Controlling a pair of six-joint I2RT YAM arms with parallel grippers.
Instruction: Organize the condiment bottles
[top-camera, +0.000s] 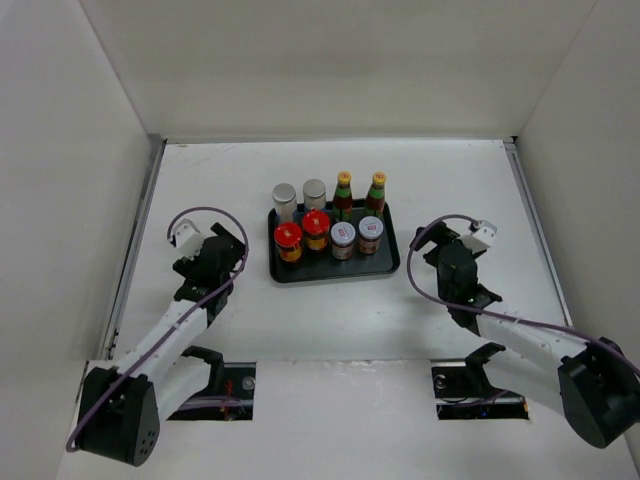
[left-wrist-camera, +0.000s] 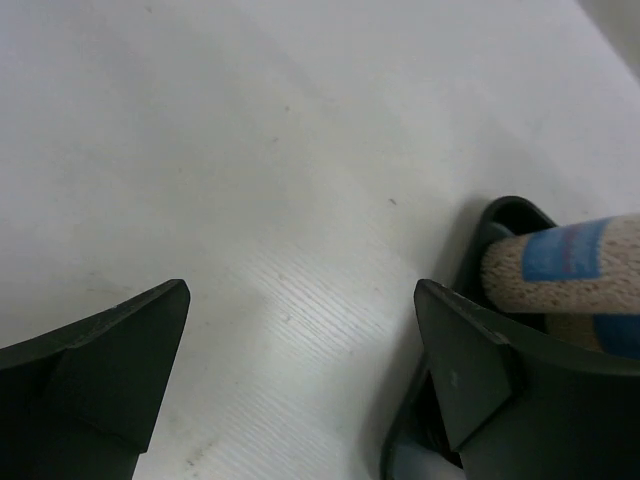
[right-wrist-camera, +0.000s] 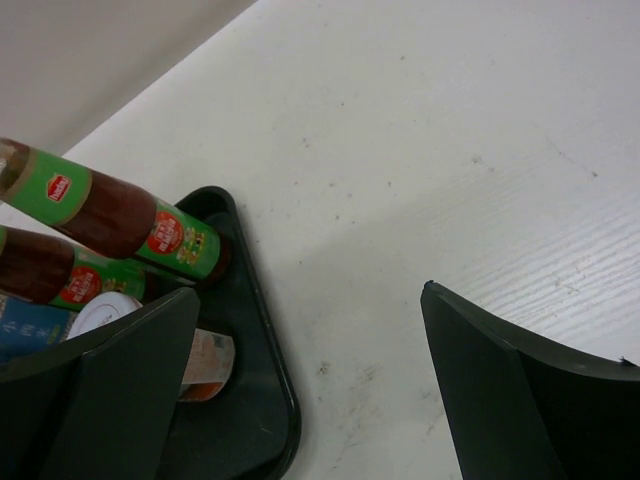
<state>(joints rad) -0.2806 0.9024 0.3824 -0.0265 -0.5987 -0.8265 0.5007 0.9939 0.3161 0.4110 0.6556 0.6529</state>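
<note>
Eight bottles (top-camera: 316, 228) stand upright on the tray (top-camera: 335, 277) in the middle of the counter (top-camera: 450, 180). They form two rows of four. The grey jars (top-camera: 285, 195) and green bottles (top-camera: 343, 190) are at the back, and the red jars (top-camera: 288, 240) and white jars (top-camera: 343, 238) are in front, like beside like. The sorting looks all but finished.

The left gripper (top-camera: 232, 243) hangs low just off the tray's left side, jaws apart and holding nothing. The right gripper (top-camera: 437, 243) sits off the right side, also apart and empty. The right wrist camera shows the green bottles (right-wrist-camera: 110, 215) close to that gripper's inner finger, with the tray rim (right-wrist-camera: 265, 400) just beyond it.

The likely danger is in the spacing. The bottles stand close together, neighbours touching or nearly so, which leaves little room for a finger to slip between them. The slim green bottles are the tallest and narrowest, so a sideways knock from either arm would probably tip them first. A falling one could carry a grey jar or a white jar with it.

A gripper moving inward at this height would clear the tray's raised rim but may also hit the bottles. That could knock some of them over. Reaching to the back row over the front jars carries a similar risk of clipping a lid.
</note>
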